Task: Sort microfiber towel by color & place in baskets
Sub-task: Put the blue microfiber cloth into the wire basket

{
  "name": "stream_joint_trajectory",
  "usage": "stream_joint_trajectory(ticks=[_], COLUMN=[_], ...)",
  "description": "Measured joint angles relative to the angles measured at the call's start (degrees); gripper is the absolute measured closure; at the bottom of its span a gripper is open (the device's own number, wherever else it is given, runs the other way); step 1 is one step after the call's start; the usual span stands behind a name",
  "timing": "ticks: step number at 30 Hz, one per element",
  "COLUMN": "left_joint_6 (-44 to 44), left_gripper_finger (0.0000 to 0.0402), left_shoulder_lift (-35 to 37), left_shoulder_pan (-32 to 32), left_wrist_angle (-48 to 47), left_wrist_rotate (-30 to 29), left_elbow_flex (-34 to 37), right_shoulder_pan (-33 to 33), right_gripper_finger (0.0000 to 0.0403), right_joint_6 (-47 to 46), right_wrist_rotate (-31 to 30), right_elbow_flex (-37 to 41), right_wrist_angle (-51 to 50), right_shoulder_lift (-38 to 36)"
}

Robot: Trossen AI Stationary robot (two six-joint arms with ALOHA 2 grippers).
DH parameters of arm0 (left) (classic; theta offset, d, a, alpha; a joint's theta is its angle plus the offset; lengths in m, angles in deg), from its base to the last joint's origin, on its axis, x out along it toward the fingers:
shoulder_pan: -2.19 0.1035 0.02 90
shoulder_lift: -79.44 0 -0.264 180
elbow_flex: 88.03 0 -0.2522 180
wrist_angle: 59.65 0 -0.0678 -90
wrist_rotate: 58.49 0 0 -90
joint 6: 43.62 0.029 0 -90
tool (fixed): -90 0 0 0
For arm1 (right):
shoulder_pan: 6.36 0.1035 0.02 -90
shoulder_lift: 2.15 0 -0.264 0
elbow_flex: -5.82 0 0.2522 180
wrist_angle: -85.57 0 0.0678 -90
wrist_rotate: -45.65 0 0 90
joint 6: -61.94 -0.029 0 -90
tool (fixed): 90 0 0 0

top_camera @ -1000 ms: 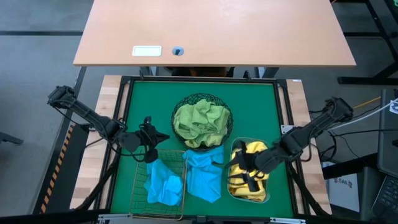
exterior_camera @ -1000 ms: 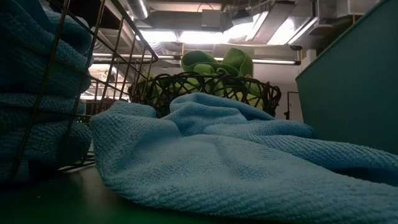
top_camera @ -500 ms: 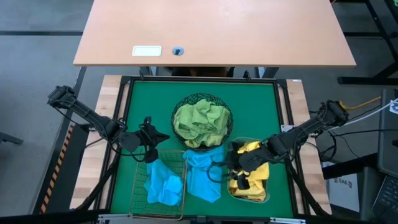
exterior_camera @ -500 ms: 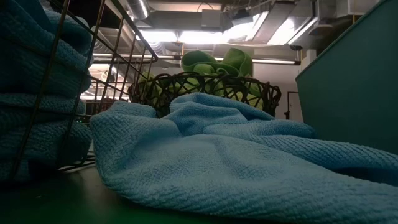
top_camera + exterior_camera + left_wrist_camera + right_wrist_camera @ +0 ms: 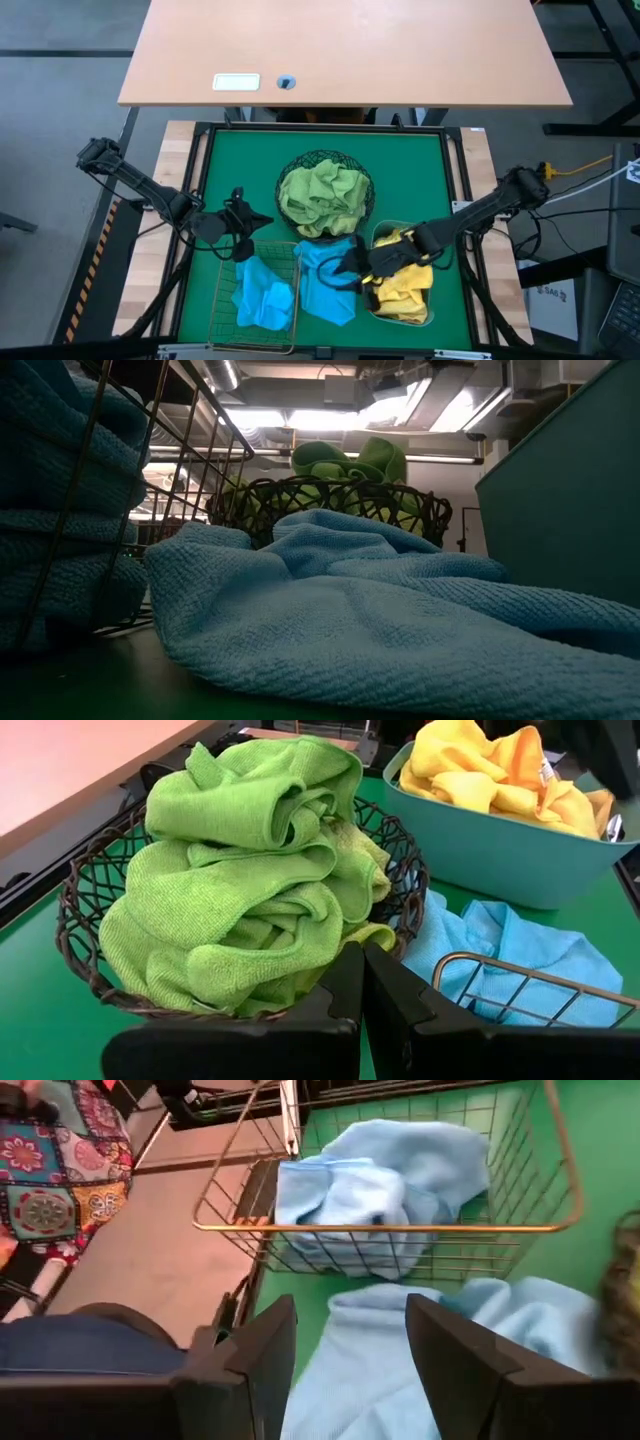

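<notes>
A sky-blue towel (image 5: 326,282) lies crumpled on the green mat between the copper wire basket (image 5: 222,312) and the bluish tub (image 5: 505,860). My right gripper (image 5: 350,268) hovers open above the towel's right part (image 5: 370,1380), nothing between its fingers. Another blue towel (image 5: 375,1185) lies in the copper basket (image 5: 400,1228). Green towels (image 5: 325,197) fill the round black bowl (image 5: 90,945). Yellow towels (image 5: 405,285) lie in the tub. My left gripper (image 5: 240,226) waits shut, left of the bowl, above the mat.
A pale wooden desk (image 5: 340,50) stands beyond the table's far edge. The bowl, basket and tub crowd the mat's near middle. Bare green mat (image 5: 240,165) shows at the far left and far right. A colourful patterned cloth (image 5: 50,1170) shows off the table's near side.
My right gripper has left the spot above the tub of yellow towels, going toward the table's left edge and down, and now hangs over the loose blue towel. Its fingers stay open. The towels lie as before.
</notes>
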Motion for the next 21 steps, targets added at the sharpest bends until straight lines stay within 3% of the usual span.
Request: stream_joint_trajectory(ticks=[4,21], left_joint_6=[0.0,-0.1], left_gripper_finger=[0.0401,0.0401], left_shoulder_lift=[0.0,0.0], left_shoulder_pan=[0.0,0.0], left_wrist_angle=[0.2,0.3], left_wrist_rotate=[0.0,0.0], left_elbow_flex=[0.0,0.0], right_shoulder_pan=[0.0,-0.5], right_gripper_finger=[0.0212,0.0212], right_joint_6=[-0.5,-1.4], right_wrist_rotate=[0.4,-1.7], right_elbow_flex=[-0.1,-0.1], right_wrist_angle=[3.0,-2.7], right_shoulder_lift=[5.0,17.9])
